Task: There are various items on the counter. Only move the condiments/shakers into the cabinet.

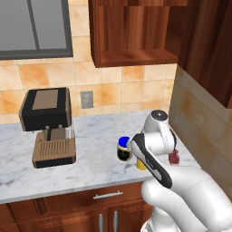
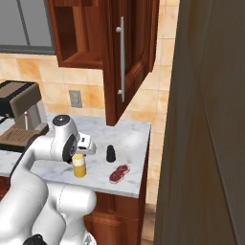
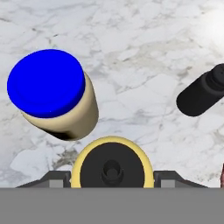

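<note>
Yellow squeeze bottle (image 3: 112, 168) is standing upright on the marbled tabletop (image 3: 131, 52), its black nozzle pointing straight up at the hand, so its long axis is running along the approach. The jaws (image 3: 112, 178) are flanking it, one fingertip on each side, partly spread; whether they are pinching it yet I cannot tell. Beside it are sitting the blue-lidded jar (image 3: 52, 94) and, farther off, the black shaker (image 3: 202, 91).
</note>
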Motion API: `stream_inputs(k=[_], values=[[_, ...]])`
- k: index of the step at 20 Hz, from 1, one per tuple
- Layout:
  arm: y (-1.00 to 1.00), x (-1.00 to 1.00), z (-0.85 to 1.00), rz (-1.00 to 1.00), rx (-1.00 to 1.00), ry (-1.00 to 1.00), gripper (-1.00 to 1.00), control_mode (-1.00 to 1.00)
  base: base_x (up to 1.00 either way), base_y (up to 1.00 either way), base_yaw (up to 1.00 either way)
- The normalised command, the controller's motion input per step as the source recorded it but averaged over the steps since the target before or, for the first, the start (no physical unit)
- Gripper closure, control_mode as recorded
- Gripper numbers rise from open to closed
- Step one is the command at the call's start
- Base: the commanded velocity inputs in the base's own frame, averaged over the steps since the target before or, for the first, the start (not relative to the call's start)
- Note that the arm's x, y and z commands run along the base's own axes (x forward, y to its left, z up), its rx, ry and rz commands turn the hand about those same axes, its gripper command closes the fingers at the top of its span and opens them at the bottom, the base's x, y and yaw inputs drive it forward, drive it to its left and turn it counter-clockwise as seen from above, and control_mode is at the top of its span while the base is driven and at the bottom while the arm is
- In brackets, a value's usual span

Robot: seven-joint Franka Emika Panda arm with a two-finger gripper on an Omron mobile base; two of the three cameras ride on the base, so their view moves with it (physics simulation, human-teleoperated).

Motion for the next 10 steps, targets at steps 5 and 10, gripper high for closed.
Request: stream_inputs(k=[5,10], values=[[0.02,-0.04,0.63,-0.12,-0.04,-0.08,1.0,-1.0,0.0,0.0,0.0],[0.0,-0.05,1.0,-0.08,-0.03,-0.19,1.0,-1.0,0.0,0.0,0.0]])
